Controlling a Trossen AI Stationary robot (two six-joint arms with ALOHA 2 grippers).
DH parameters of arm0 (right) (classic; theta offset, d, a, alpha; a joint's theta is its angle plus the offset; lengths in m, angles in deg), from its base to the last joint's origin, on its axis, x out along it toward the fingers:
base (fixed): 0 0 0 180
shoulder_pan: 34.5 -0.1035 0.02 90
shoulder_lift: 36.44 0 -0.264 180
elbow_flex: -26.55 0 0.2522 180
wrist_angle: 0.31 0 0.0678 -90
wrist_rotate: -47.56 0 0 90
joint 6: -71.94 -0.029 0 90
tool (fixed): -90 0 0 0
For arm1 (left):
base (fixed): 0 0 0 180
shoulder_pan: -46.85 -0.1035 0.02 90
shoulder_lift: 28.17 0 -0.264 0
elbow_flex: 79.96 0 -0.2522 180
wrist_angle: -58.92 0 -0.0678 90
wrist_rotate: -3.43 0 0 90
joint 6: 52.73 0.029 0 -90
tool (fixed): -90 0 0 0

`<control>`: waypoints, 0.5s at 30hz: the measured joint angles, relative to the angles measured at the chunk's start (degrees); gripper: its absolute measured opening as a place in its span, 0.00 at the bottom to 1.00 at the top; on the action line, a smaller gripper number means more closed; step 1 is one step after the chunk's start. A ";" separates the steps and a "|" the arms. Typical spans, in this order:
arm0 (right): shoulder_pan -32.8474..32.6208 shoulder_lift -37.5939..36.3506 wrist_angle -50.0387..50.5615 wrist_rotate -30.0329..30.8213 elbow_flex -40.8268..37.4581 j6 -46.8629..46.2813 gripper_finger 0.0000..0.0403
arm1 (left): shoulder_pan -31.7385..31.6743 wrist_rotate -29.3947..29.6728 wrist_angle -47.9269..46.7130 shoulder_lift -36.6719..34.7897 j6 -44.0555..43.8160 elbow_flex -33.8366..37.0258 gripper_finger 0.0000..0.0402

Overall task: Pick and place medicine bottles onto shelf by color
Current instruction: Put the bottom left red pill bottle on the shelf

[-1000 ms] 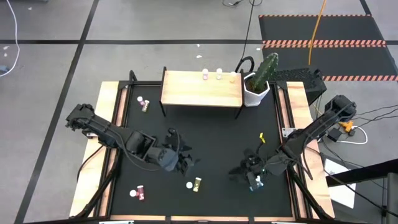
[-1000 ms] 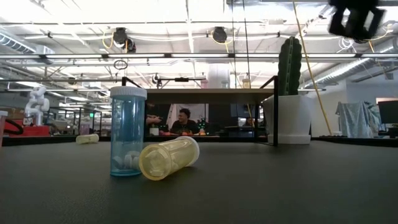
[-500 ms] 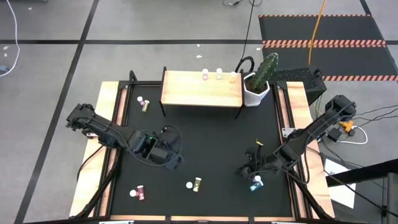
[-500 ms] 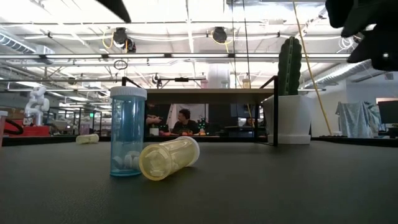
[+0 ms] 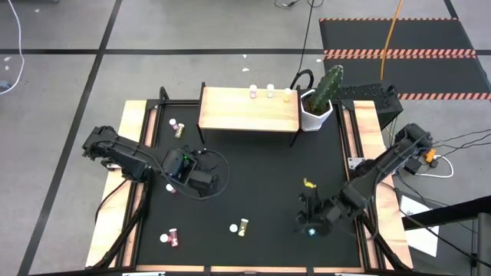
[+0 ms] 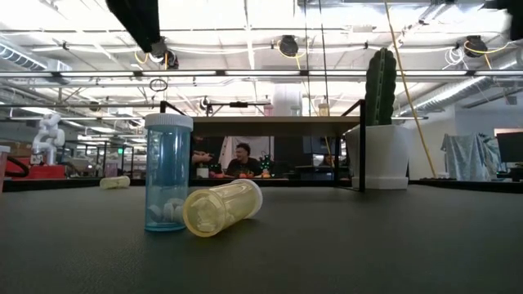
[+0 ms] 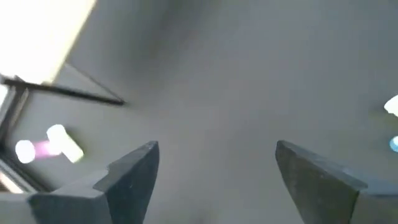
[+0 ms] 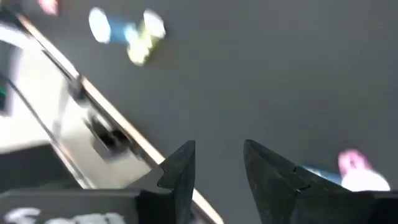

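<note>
Nearest the table's front edge, well short of the shelf (image 5: 248,108), a teal bottle (image 6: 167,172) is standing upright with a yellow bottle (image 6: 222,207) lying against it. The right gripper (image 8: 217,163) is hovering with fingers apart and empty, the left gripper (image 7: 214,168) gaping wide (also empty). Three bottles (image 5: 269,93) are sitting on the shelf's far edge.

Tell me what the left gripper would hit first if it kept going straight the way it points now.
Most likely only the bare black table top: the left wrist view shows nothing but mat between and ahead of the open left gripper. A pink bottle lies well off to one side of that line. Depth is unclear.
</note>
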 joint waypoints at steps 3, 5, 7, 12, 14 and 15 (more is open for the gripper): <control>-1.40 3.62 1.04 -1.52 5.06 2.53 0.32 | -0.99 0.95 0.75 0.04 4.87 0.00 0.80; -2.15 4.96 0.45 0.70 7.78 3.44 0.32 | -1.81 1.18 1.20 0.07 8.21 0.00 0.80; -2.64 6.03 -1.27 4.41 9.94 3.80 0.32 | -2.63 1.22 1.97 0.03 11.54 0.00 0.80; -2.01 6.66 -8.26 10.39 10.66 3.73 0.32 | -4.51 0.53 2.40 -0.01 16.76 0.40 0.80; -1.01 7.46 -11.08 11.22 10.71 5.15 0.32 | -4.71 0.37 3.34 -0.56 17.69 2.64 0.80; -0.68 8.00 -11.97 11.23 10.70 6.06 0.32 | -4.70 0.12 3.95 -1.26 17.97 4.58 0.80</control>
